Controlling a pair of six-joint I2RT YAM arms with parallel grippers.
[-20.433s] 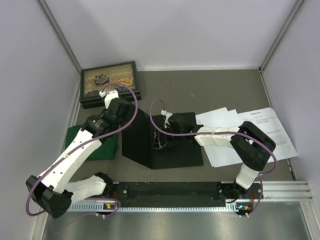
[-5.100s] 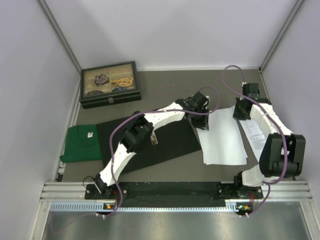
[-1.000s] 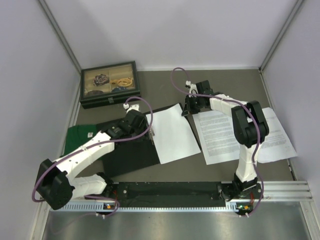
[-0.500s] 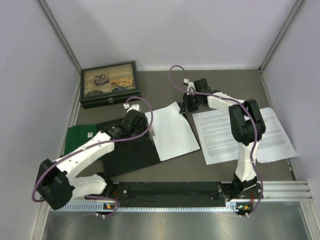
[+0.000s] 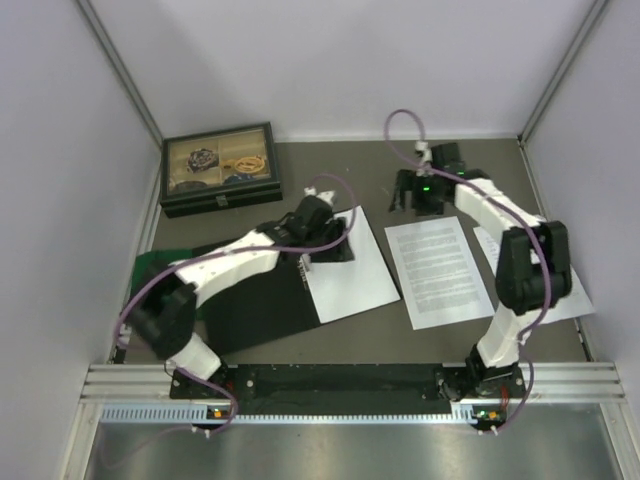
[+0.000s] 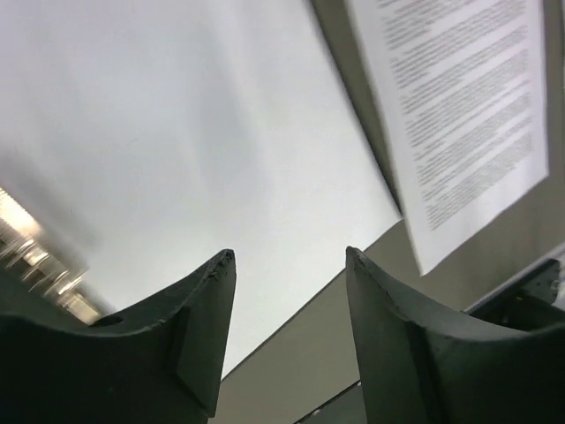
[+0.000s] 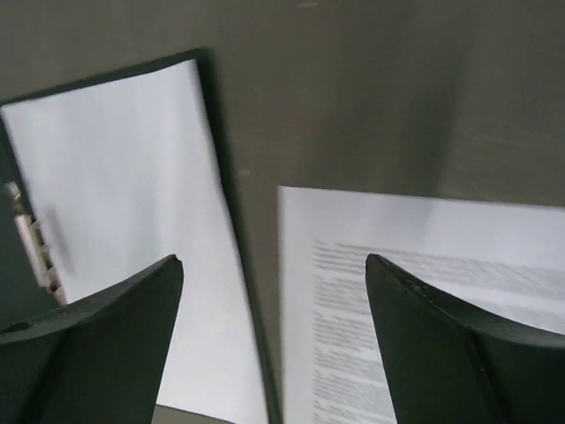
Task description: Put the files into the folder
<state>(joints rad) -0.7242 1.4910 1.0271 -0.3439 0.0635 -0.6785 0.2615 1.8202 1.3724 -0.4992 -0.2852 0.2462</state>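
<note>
I see the folder (image 5: 255, 305) lying open and flat on the table (image 5: 330, 180), black side up, near the middle and a bit toward 9 o'clock. One blank white sheet (image 5: 358, 275) lies on the folder's 3 o'clock half. The sheet's edge is next to the metal clip (image 7: 31, 243).

My left end effector (image 6: 287, 256) hangs over this blank sheet, near the sheet's 11 o'clock corner. Its fingers are partly apart and I see nothing between them.

My right end effector (image 7: 274, 261) is over the bare table at about 1 o'clock, well apart from the folder. Its fingers are spread wide and it holds nothing.

A printed sheet (image 5: 440, 275) lies flat on the table just to 3 o'clock of the folder. It does not touch the folder. Another printed sheet (image 5: 487, 247) lies apart from it on its 3 o'clock side.

A black box with a glass lid (image 5: 220, 170) sits at 10 o'clock. A bit of green cloth (image 5: 145, 262) shows at 9 o'clock, at the folder's edge.
</note>
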